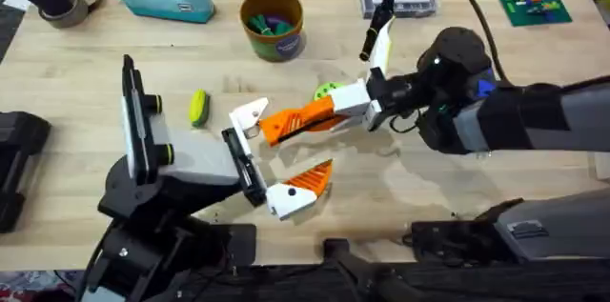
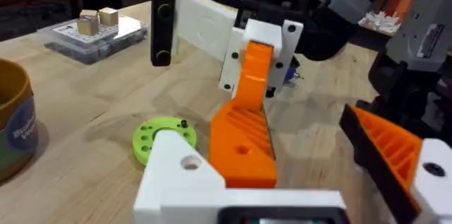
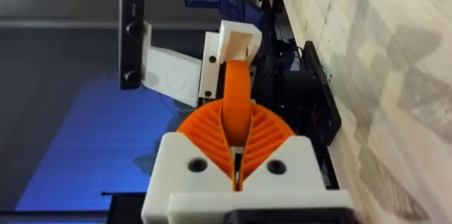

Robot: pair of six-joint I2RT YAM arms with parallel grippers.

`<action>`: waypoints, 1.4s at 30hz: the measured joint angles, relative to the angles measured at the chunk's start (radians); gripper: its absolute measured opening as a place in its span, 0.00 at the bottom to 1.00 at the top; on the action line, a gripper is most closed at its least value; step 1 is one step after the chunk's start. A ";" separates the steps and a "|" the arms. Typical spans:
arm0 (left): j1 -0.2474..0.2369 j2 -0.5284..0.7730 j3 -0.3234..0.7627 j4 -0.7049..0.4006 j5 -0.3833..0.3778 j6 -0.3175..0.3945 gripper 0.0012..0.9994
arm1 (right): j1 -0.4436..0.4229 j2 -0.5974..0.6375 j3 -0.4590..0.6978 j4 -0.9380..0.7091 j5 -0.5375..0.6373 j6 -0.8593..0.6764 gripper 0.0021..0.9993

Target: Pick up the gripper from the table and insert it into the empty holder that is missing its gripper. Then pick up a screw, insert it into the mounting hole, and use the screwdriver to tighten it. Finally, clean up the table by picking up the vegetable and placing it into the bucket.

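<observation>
Overhead, the right gripper (image 1: 329, 111) reaches across the middle of the table (image 1: 429, 197), its orange fingers pressed in on the orange gripper (image 1: 286, 123), pinching its rear end. That orange piece points toward the left arm, and its tip meets the holder (image 1: 250, 114), the bare white bracket on the upper side of the left gripper (image 1: 272, 154). The left gripper's jaws stand spread wide, the bare holder on one side and the orange-tipped jaw (image 1: 305, 186) well apart on the other, with nothing between them.

From the left wrist, the orange gripper (image 2: 244, 139) lies right against the holder (image 2: 180, 174), its far end clamped in the right arm's orange jaws. From the right wrist, the orange ribbed pads (image 3: 261, 136) squeeze the orange piece from both sides.

The vegetable (image 1: 198, 108) lies on the wood near the left arm. The bucket (image 1: 273, 24) stands at the far side. A green disc (image 1: 327, 89) sits just behind the held piece.
</observation>
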 joint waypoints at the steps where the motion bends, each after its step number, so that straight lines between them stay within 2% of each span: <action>1: 0.000 0.000 0.000 0.000 0.000 0.000 0.99 | 0.002 0.000 0.000 0.000 0.000 0.000 0.02; 33: 0.000 0.000 0.000 0.000 -0.001 0.008 0.99 | 0.002 0.000 0.000 0.041 0.025 0.061 0.02; 42: 0.000 0.000 0.000 0.000 0.000 0.008 0.99 | 0.002 0.000 0.000 0.011 0.072 0.067 0.02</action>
